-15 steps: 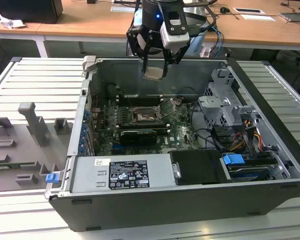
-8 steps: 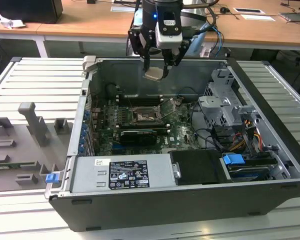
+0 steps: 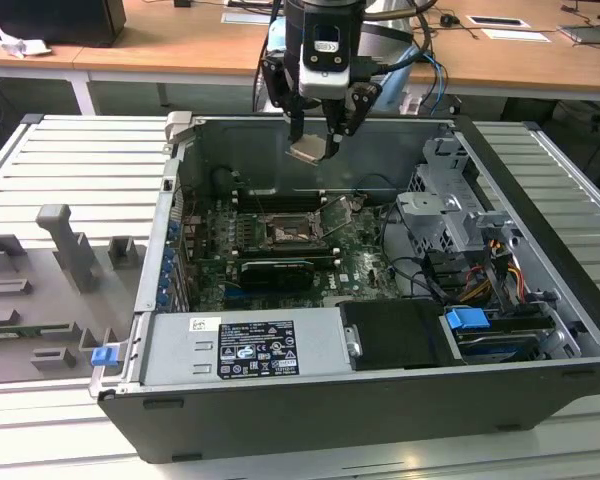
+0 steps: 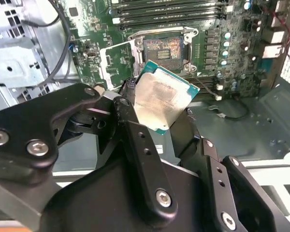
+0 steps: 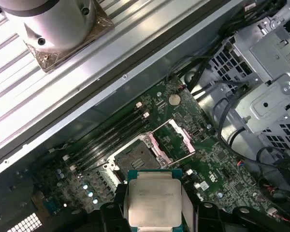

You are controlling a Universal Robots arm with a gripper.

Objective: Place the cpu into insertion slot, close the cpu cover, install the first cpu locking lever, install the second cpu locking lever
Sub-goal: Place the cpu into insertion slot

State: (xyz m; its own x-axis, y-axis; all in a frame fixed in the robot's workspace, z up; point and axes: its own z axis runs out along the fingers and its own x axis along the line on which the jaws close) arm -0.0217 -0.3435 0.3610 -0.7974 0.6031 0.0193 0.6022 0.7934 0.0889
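Observation:
My gripper (image 3: 315,146) hangs above the open computer case, shut on the cpu (image 3: 309,151), a flat square chip with a dull silvery top. In both wrist views the cpu (image 4: 160,96) (image 5: 152,203) sits clamped by its edges between the black fingers (image 4: 128,104) (image 5: 111,215). Below it on the green board lies the insertion slot (image 3: 285,232) (image 4: 163,48) (image 5: 135,157), a bare square black socket. The cpu cover (image 4: 117,60) (image 5: 173,137) stands swung open beside the slot. Thin wire levers (image 5: 180,157) are raised next to it.
Long black memory slots (image 5: 108,135) run beside the socket. A metal drive cage (image 3: 450,215) with cables fills the exterior view's right of the case. A power supply (image 3: 245,345) lies along the front. Grey fixtures (image 3: 65,245) stand on the table at the exterior view's left.

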